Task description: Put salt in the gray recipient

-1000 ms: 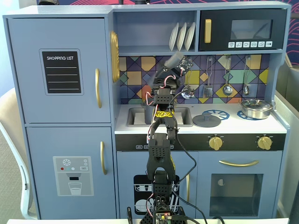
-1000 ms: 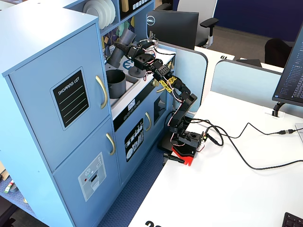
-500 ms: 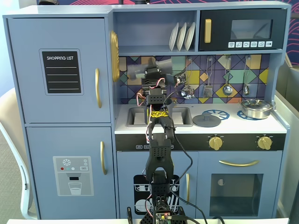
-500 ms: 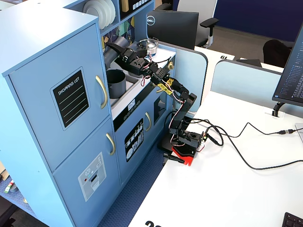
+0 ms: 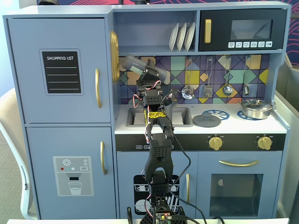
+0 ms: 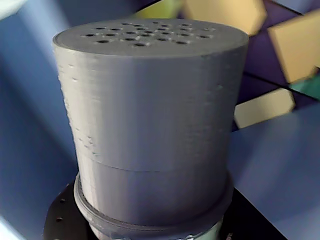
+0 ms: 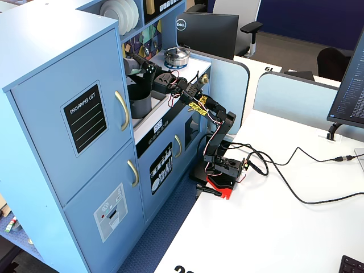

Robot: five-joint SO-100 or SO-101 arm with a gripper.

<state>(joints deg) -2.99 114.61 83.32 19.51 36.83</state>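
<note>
The salt is a gray cylinder that lies tilted, with its wide cap toward the upper left, in front of the tiled back wall. My gripper is shut on its body. From the side, the salt and the gripper hang just above the gray recipient, which stands in the sink. In the front fixed view my arm hides the recipient. In the wrist view the salt's cap, with several small holes, fills most of the picture.
A flat gray lid lies on the stovetop and a shiny steel pan sits at the far right. Ladles and a spatula hang on the back wall. The cabinet side with its yellow handle stands close on the left of the salt.
My arm has swung left with the salt, from above the sink's right side to its left. The cap now points to the upper left instead of the upper right.
</note>
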